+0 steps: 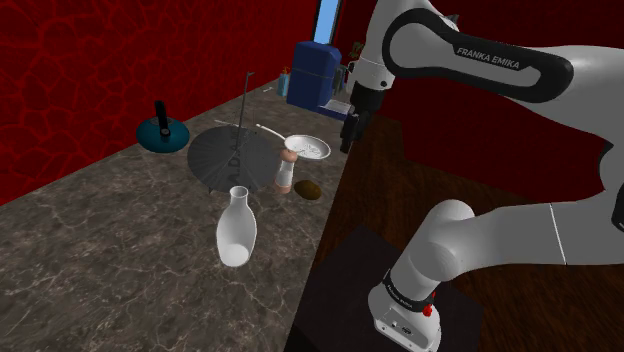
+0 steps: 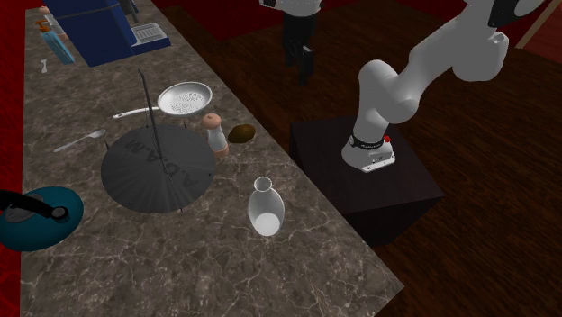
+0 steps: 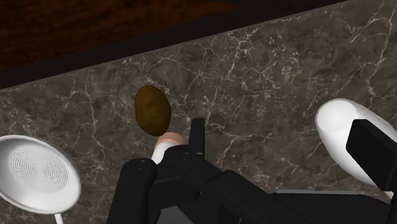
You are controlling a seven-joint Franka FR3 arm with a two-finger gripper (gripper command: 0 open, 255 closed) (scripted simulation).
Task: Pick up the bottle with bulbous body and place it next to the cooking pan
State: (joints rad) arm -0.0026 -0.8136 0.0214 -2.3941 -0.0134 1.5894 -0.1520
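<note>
The white bottle with a bulbous body (image 1: 237, 231) (image 2: 266, 211) stands upright on the dark marbled counter (image 1: 100, 260), near its front edge. A teal pan with a black handle (image 1: 163, 132) (image 2: 36, 216) sits far across the counter by the red wall. My black gripper (image 1: 347, 140) (image 2: 304, 67) hangs high over the counter's edge, well away from the bottle. In the wrist view the gripper (image 3: 283, 137) is open with only counter between its fingers, and one finger partly covers the white bottle (image 3: 336, 124).
Between bottle and pan lies a grey round disc with a thin upright pole (image 1: 228, 155) (image 2: 158, 167). A small pink-capped bottle (image 1: 286, 170) (image 2: 215, 133), a brown oval lump (image 1: 308, 188) (image 3: 151, 109) and a white perforated ladle (image 1: 308, 147) (image 2: 185, 97) lie under the gripper. A blue box (image 1: 315, 72) stands at the counter's far end.
</note>
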